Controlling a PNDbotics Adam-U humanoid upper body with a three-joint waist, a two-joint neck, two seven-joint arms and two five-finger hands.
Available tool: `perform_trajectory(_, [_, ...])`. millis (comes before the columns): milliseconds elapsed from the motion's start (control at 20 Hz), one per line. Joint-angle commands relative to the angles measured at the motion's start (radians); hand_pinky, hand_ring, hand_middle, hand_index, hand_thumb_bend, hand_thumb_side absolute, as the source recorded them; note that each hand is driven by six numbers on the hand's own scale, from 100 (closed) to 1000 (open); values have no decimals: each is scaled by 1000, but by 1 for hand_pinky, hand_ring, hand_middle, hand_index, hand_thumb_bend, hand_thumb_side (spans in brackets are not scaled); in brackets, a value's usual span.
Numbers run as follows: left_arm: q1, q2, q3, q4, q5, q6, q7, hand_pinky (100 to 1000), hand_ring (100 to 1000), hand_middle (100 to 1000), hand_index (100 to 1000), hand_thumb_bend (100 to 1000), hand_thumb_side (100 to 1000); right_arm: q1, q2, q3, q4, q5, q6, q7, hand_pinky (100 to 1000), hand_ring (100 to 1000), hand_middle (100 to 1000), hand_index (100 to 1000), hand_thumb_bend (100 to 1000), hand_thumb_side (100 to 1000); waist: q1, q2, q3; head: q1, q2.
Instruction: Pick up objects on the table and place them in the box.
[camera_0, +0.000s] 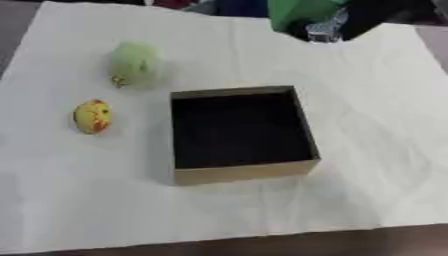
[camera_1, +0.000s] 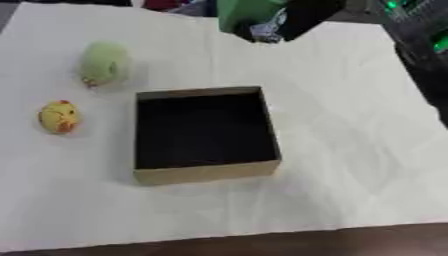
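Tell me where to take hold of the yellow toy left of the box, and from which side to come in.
Come down from above and close the fingers across the rounded middle of the yellow toy. It lies alone on the white cloth, clear of the box and the green toy behind it, so both flanks look free. Its egg-like shape probably suits a wrap around the widest part. The left side is nearer; only the right hand shows.

Right robot hand (camera_0: 357, 19): located at the top edge of the view, right of centre, entering from the upper right corner. Mostly black, with a silver patch at the lower left side. Only partly in view; pose not discernible.
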Motion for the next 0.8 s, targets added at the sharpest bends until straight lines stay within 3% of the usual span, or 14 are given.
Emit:
perform_trajectory(50, [-11,23,2,-21,-3,-4,0,513,644,675,764,281,1000,-2,-34,-2,-42,-28,16,23,841,860,725,810,100,537,3,-16,1,-3,0])
perform_trajectory(350, [-14,25,3,-21,-3,-5,0,513,645,675,764,280,1000,34,-27,26,-51,-39,35,80,849,865,728,822,100,587,0,-16,2,-8,-2])
perform_trajectory(400, [-15,25,3,-21,-3,-5,0,513,645,675,764,280,1000,38,-24,30,-50,-41,38,88,851,866,727,823,100,508,0,-16,2,-9,-3])
perform_trajectory(450, [-15,25,2,-21,-3,-5,-1,513,645,675,764,280,1000,42,-20,33,-50,-41,41,95,852,867,730,823,100,597,0,-15,2,-10,-3])
perform_trajectory(800, [-16,22,2,-21,-2,-4,-2,513,645,674,763,280,1000,59,21,72,-36,-2,26,148,860,875,740,825,100,621,0,-14,5,-16,-7])
